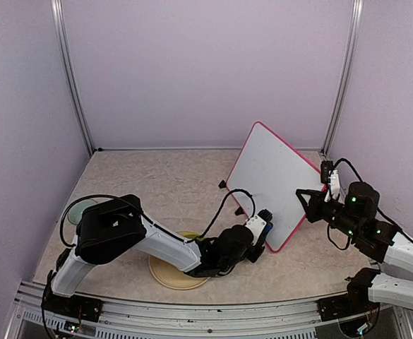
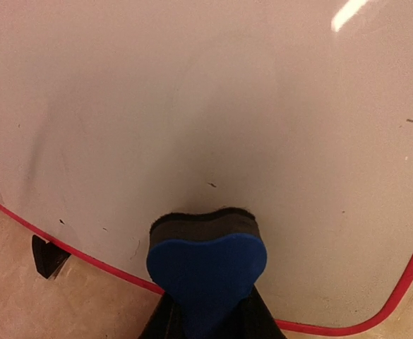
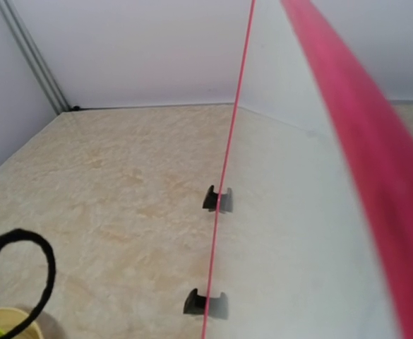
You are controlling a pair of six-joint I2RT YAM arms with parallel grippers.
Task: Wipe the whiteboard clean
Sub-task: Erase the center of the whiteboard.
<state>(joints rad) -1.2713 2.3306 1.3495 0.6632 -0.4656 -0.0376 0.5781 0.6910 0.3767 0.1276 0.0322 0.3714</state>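
The whiteboard (image 1: 270, 180), white with a pink-red frame, stands tilted on its two black feet (image 1: 239, 210) at the right of the table. My left gripper (image 1: 261, 229) is shut on a blue heart-shaped eraser (image 2: 206, 265) whose dark felt presses on the board's lower part (image 2: 192, 106). The board looks almost wiped, with faint smudges and a few small dark specks (image 2: 212, 185). My right gripper (image 1: 312, 200) grips the board's right edge. In the right wrist view the frame (image 3: 354, 141) runs close by; both feet (image 3: 217, 199) show, and my fingers do not.
A yellow plate (image 1: 171, 272) lies under my left arm near the front edge. A green round dish (image 1: 79, 210) sits at the far left. A black cable (image 3: 22, 247) loops at the lower left of the right wrist view. Walls enclose three sides.
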